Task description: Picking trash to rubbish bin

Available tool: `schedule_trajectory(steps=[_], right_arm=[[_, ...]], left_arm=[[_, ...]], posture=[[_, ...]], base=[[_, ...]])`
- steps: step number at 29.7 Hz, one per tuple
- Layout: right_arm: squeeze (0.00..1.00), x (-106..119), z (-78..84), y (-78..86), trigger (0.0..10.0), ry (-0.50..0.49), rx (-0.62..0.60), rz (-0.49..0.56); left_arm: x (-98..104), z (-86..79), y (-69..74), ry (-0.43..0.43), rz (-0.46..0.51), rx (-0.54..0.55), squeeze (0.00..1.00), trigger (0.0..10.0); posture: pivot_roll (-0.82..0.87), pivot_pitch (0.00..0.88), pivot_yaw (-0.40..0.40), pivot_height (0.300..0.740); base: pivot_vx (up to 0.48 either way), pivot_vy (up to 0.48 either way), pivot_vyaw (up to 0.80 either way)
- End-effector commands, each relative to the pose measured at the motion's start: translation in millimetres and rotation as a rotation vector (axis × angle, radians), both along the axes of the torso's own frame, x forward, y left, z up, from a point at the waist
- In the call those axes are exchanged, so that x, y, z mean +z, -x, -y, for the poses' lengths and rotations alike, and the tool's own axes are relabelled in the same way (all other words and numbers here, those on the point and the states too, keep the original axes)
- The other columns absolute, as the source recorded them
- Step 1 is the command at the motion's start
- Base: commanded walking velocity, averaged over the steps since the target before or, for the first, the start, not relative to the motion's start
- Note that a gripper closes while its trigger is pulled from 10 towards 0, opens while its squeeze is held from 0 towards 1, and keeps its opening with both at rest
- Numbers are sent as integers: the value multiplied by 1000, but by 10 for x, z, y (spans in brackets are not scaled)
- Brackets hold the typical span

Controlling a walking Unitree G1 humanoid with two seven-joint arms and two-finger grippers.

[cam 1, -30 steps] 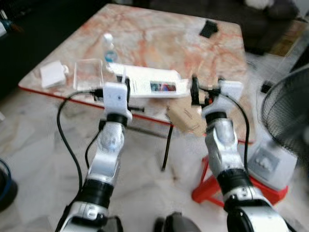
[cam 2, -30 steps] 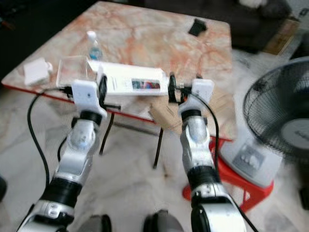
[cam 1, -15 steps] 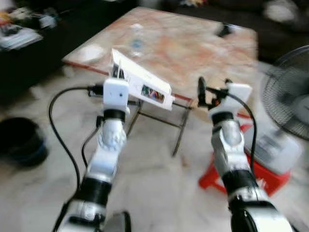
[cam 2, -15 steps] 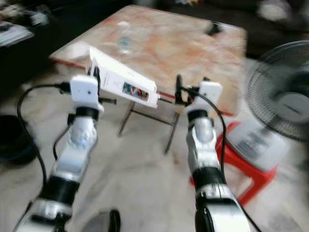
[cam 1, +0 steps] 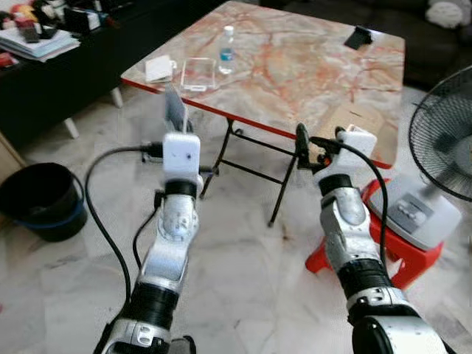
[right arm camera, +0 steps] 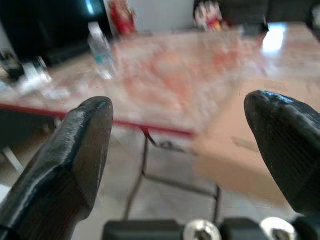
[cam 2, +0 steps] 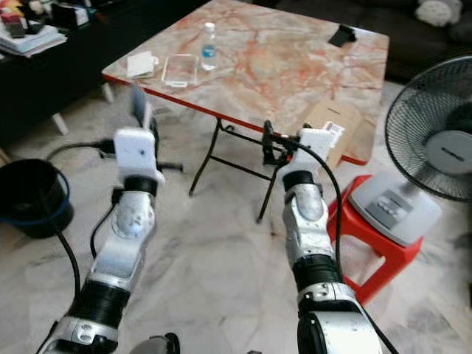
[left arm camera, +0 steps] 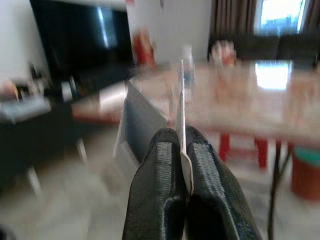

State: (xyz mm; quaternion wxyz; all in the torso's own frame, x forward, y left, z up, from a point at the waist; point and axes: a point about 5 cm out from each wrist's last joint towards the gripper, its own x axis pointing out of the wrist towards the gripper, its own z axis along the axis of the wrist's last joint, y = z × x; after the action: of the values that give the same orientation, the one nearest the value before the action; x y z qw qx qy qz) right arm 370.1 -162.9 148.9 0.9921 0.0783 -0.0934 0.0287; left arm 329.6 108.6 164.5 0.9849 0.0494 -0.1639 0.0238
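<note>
Left of centre, a flat white box (cam 1: pixel 175 110) stands edge-on, pinched in the left gripper (left arm camera: pixel 181 150).
Both forearms reach forward, raised before the marble table (cam 1: pixel 310 59); the right gripper (right arm camera: pixel 177 145) gapes wide, holding nothing; the black rubbish bin (cam 1: pixel 37 199) sits at the left edge.

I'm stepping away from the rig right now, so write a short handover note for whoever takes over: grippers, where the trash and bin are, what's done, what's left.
Left gripper: shut on the flat white carton, held edge-up in front of the robot, off the table.
Right gripper: open, empty, raised near the red edge of the marble-top folding table.
Black round rubbish bin: on the floor to the robot's left, not yet reached.
On the table: clear plastic water bottle, clear plastic box, small white box, brown cardboard piece at the near edge.
Done: carton picked up. Left: carry it to the bin, drop it, return for the rest.
</note>
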Motion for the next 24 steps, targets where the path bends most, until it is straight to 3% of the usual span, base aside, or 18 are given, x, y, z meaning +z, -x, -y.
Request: schedule_trajectory(steps=[1, 6, 9, 14, 18, 20, 22, 24], right_arm=[[0, -297, 124, 79, 10000, 8, -11, -123], [0, -988, 393, 417, 10000, 71, -45, -426], [0, -1232, 509, 598, 10000, 70, -76, -549], [0, -1454, 622, 803, 10000, 75, -104, -666], [0, -1512, 651, 861, 10000, 66, -117, -700], [0, -1657, 702, 1015, 10000, 38, -147, -789], [0, -1685, 698, 1044, 10000, 40, -145, -806], [0, -1775, 674, 1139, 10000, 53, -132, -856]], left_arm=[[-248, -47, 24, 36, -87, -9, 0, 10000], [-982, -205, 186, 13, -374, 21, 0, 10000], [-1250, -285, 302, -7, -482, 36, 0, 10000], [-1581, -400, 492, -22, -617, 63, 0, 10000], [-1696, -446, 576, -24, -672, 78, 0, 10000], [-1949, -554, 807, -28, -804, 118, 0, 10000], [-1992, -578, 853, -31, -829, 126, 0, 10000], [-2106, -667, 992, -30, -893, 157, 0, 10000]], posture=[[45, 124, -105, 740], [41, 115, -112, 740], [41, 115, -113, 740], [45, 120, -114, 740], [32, 133, -116, 740], [44, 141, -122, 740], [44, 141, -122, 740], [47, 155, -114, 740]], base=[[0, 0, 0], [0, 0, 0], [0, 0, 0], [0, 0, 0], [0, 0, 0], [0, 0, 0], [0, 0, 0], [0, 0, 0]])
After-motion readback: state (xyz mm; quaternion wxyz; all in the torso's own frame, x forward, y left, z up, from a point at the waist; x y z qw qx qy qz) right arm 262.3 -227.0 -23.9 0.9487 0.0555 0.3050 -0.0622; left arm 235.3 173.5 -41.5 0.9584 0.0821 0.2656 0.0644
